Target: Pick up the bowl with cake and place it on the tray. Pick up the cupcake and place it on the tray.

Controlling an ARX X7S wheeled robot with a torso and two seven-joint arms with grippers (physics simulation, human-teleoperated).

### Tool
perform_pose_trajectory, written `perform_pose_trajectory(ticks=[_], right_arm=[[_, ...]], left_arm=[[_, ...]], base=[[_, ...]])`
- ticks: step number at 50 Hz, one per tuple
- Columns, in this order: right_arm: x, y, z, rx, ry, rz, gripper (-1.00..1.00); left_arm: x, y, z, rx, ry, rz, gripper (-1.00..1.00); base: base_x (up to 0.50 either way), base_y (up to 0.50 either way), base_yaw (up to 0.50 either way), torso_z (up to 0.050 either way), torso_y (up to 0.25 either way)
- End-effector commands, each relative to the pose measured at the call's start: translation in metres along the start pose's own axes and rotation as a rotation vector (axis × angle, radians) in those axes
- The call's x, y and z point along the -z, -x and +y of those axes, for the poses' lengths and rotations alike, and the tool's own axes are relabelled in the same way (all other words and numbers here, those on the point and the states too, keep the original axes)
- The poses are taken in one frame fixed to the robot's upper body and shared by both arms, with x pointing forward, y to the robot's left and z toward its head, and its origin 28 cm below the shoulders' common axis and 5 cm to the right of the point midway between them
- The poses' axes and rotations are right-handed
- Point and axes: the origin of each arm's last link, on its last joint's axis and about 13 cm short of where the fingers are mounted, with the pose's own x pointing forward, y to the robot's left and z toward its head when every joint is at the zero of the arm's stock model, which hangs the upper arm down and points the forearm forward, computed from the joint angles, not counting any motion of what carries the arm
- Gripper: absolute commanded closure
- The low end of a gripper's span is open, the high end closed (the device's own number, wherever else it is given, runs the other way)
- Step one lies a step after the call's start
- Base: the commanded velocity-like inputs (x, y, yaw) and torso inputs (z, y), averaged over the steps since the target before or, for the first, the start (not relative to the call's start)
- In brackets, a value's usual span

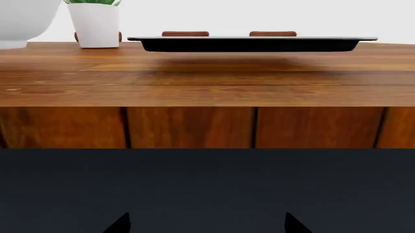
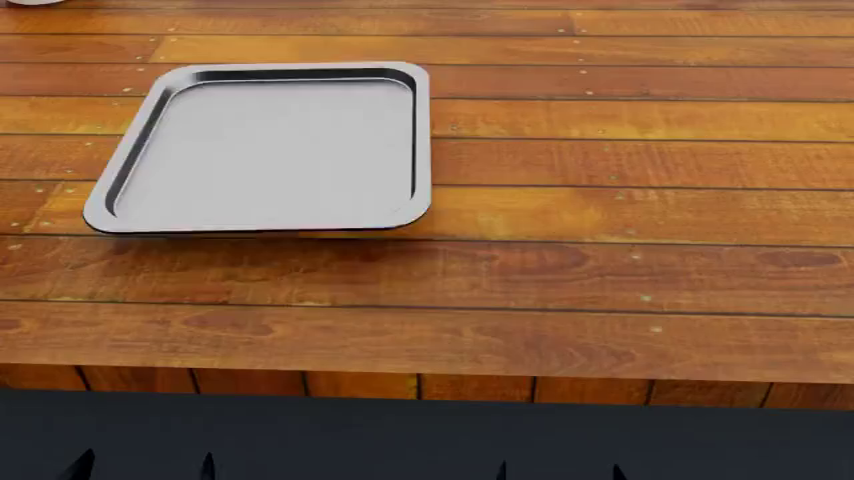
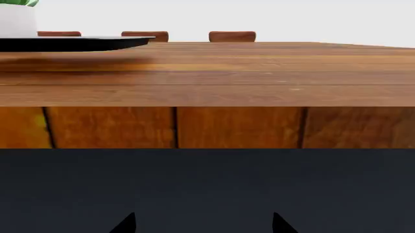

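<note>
The grey metal tray (image 2: 267, 145) lies flat on the left part of the wooden table (image 2: 601, 200), with nothing on it. The left wrist view shows it edge-on (image 1: 250, 43), and the right wrist view shows one end (image 3: 65, 43). Part of the white bowl (image 1: 19, 19) shows beside the tray in the left wrist view; its inside is hidden. The cake and the cupcake are out of view. My left gripper (image 1: 207, 225) (image 2: 144, 468) and right gripper (image 3: 204, 224) (image 2: 558, 472) hang below the table's front edge, both open with nothing between the fingers.
A tall white pot (image 1: 94, 24) with a green plant stands between the bowl and the tray. Brown chair backs (image 3: 232, 36) rise beyond the far edge. The table's front board (image 1: 194, 126) faces both grippers.
</note>
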Motion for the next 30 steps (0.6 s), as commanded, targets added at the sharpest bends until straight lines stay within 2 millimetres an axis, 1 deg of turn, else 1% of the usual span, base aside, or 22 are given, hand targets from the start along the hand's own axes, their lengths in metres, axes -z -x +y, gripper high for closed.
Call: perform_pose_trajectory(ticks=[1, 2, 9, 19, 30], right_arm=[[0.0, 0.0, 0.0003, 0.0, 0.0, 0.0, -1.0], [-0.0002, 0.0002, 0.0001, 0.001, 0.0, -0.001, -1.0], [-0.0009, 0.0009, -0.0003, 0.006, -0.004, -0.001, -1.0], [-0.0009, 0.0009, -0.0008, 0.008, -0.008, 0.0, -1.0], [-0.001, 0.0008, -0.0009, 0.008, -0.006, -0.002, -1.0]], left_arm=[[0.0028, -0.0012, -0.0001, 0.0, 0.0, 0.0, -1.0], [0.0001, 0.0, 0.0, 0.0, 0.0, -0.001, -1.0], [-0.0018, 0.0009, -0.0003, 0.002, 0.001, -0.008, -1.0], [-0.0019, 0.0006, -0.0005, -0.004, -0.009, -0.006, -1.0], [-0.0016, 0.0008, -0.0006, -0.005, -0.016, -0.005, -1.0]], base=[[0.0, 0.0, 0.0, 0.0, 0.0], [0.0, 0.0, 0.0, 0.0, 0.0], [0.0, 0.0, 0.0, 0.0, 0.0], [0.0, 0.0, 0.0, 0.0, 0.0], [0.0, 0.0, 0.0, 0.049, 0.0]])
